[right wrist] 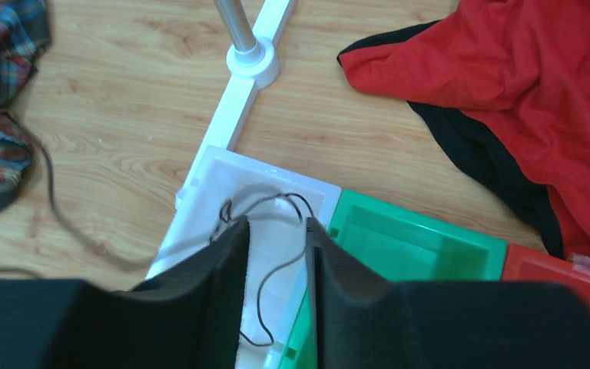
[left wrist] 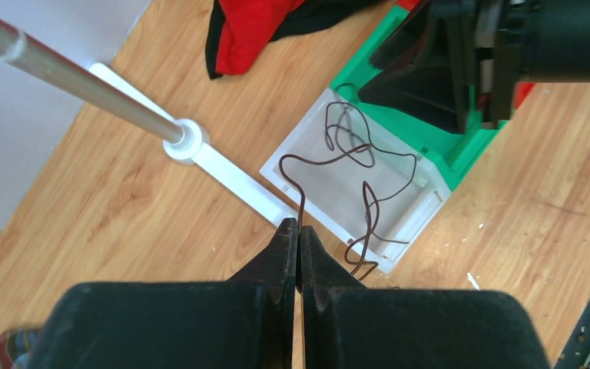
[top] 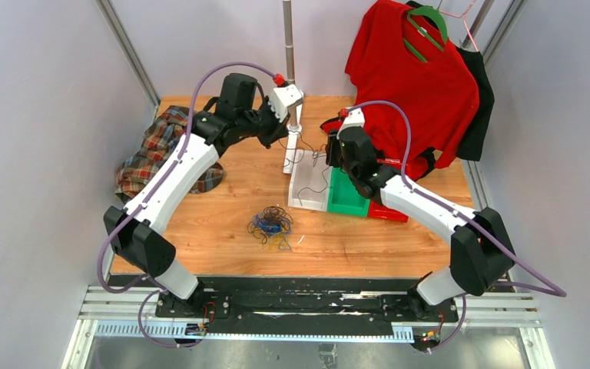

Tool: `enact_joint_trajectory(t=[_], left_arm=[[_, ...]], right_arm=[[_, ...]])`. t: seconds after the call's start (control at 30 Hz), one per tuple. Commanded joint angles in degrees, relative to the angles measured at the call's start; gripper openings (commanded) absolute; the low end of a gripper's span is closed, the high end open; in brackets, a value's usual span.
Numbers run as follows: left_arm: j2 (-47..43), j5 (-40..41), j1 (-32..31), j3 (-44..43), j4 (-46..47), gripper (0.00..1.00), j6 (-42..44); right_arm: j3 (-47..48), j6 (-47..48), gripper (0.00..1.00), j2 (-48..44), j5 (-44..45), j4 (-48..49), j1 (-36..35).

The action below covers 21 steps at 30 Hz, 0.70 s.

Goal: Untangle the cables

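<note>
Left jaws pinched on one dark cable — right jaws apart.
My left gripper (left wrist: 298, 229) is closed tight on a thin dark cable (left wrist: 369, 200) that trails in loops into the white bin (left wrist: 275, 171). My right gripper (right wrist: 276, 227) hangs part-open over that bin, beside the green bin (right wrist: 415, 246). The tangled wad (top: 270, 223) lies on the table (top: 215, 231), well apart from both — the pole stand (left wrist: 188, 142) sits just beside the white bin.

Left arm (top: 175, 175) and right arm (top: 424, 204) lean over the white bin (top: 301, 198); a thin dark cable (top: 319, 165) trails across it; the tangled wad of cables (top: 270, 224) sits nearer, apart.
</note>
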<state>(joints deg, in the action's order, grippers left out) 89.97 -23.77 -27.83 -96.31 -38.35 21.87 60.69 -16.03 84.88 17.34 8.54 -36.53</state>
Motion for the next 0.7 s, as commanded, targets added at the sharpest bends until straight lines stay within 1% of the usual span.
enact_joint_trajectory(t=[0.0,0.07,0.1,0.17,0.3,0.43,0.67], left_arm=[[1.6,3.8,-0.4,1.6,4.4,0.00,0.2],[2.2,4.2,-0.5,2.3,4.4,0.00,0.0],[2.2,4.2,-0.5,2.7,4.4,0.00,-0.1],[2.2,4.5,-0.7,3.5,4.5,0.00,-0.1],[2.1,4.5,-1.3,4.8,4.6,0.00,0.1],[2.6,4.8,-3.4,7.0,5.7,0.00,-0.1],[6.3,9.5,-6.9,10.3,10.2,0.00,0.2]], right_arm=[[1.6,-2.1,0.42,-1.3,0.3,-3.8,1.4],[-0.5,-3.1,0.53,-3.1,1.2,-3.7,1.5],[-1.3,-3.5,0.56,-3.9,1.1,-3.6,1.7],[-2.4,-4.1,0.60,-4.9,0.0,-4.1,1.9],[-3.6,-6.1,0.61,-6.8,0.8,-5.8,1.9],[-4.5,-7.0,0.62,-8.6,3.4,-7.1,1.9],[-6.0,-9.0,0.63,-12.9,5.6,-6.9,1.9]])
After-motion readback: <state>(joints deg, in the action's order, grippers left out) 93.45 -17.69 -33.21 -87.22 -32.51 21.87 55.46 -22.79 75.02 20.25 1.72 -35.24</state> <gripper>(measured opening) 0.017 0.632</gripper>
